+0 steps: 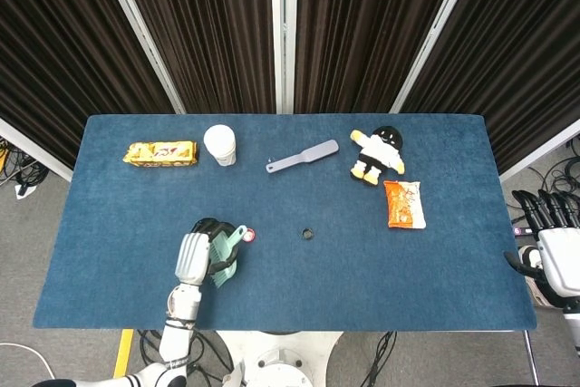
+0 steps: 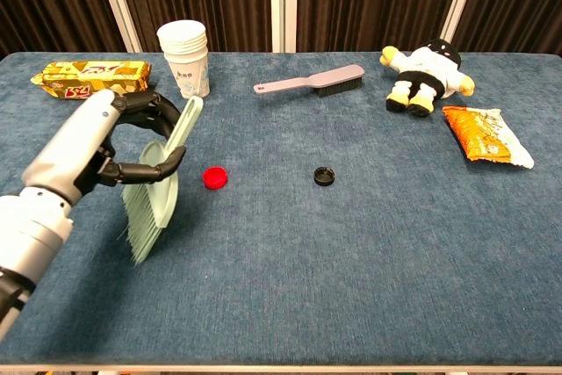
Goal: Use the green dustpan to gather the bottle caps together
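My left hand (image 2: 95, 141) (image 1: 193, 256) grips the handle of the green dustpan (image 2: 154, 195) (image 1: 227, 256). The pan stands on edge at the table's front left, blade down, just left of a red bottle cap (image 2: 214, 177) (image 1: 249, 236). A black bottle cap (image 2: 324, 176) (image 1: 307, 235) lies further right, near the table's middle. No white cap shows in either view. My right hand (image 1: 552, 222) hangs off the table's right edge, fingers apart and holding nothing.
Along the far side lie a yellow snack pack (image 2: 83, 76), a stack of paper cups (image 2: 184, 57), a grey brush (image 2: 312, 82), a plush toy (image 2: 426, 68) and an orange snack bag (image 2: 486, 135). The blue table (image 2: 369, 270) spans both views.
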Controlling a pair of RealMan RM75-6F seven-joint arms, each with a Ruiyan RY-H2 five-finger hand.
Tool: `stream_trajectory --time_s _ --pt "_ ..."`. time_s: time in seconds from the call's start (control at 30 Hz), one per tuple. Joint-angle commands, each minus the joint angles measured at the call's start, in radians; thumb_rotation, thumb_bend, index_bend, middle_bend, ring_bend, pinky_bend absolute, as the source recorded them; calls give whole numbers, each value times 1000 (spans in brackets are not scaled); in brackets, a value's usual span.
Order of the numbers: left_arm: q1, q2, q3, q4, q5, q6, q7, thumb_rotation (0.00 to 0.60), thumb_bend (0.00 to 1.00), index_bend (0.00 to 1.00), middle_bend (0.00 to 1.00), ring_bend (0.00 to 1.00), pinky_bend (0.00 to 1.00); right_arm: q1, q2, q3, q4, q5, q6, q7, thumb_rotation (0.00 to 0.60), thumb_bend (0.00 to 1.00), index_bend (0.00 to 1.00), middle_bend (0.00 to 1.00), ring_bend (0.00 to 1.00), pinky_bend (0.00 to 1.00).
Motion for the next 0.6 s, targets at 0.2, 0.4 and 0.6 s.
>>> stream_trajectory --time_s 0.2,0.4,0.6 --pt "-79 -80 -70 109 4 -57 -42 600 472 470 580 376 260 -4 2 0 -2 5 4 -2 600 104 0 90 0 0" --pt "-171 -142 -143 194 -6 -111 -46 600 472 469 578 376 260 -6 1 -1 3 10 2 2 600 104 0 90 0 0" --pt "-275 -181 -208 293 -29 -180 -54 600 472 469 575 376 260 -11 5 0 5 13 9 7 600 103 0 90 0 0"
